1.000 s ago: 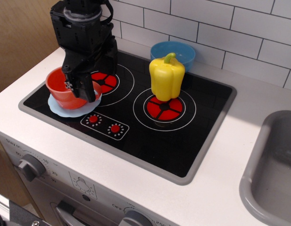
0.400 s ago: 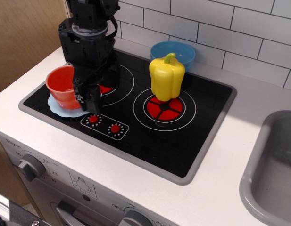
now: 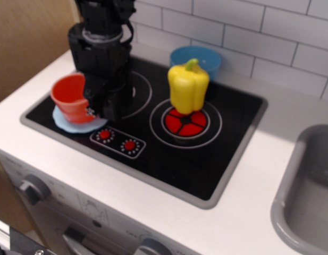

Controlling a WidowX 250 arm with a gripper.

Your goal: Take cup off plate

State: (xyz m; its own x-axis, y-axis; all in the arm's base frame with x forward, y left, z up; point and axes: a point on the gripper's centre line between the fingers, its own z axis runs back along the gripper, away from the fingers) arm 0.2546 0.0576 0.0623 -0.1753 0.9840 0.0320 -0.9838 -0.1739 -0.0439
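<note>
Half done at most: the orange-red cup, upright and not yet lifted, sits over the pale blue plate at the hob's left edge, its right rim apparently pinched by the black gripper, though blur hides the jaws, leaving removal and set-down.

1. A single view, set high in front of the toy stove and angled downward toward the tiled back wall.
2. It stands at middle range: the black cooktop surface fills the centre.
3. The sink is cut off at the right edge.
</note>
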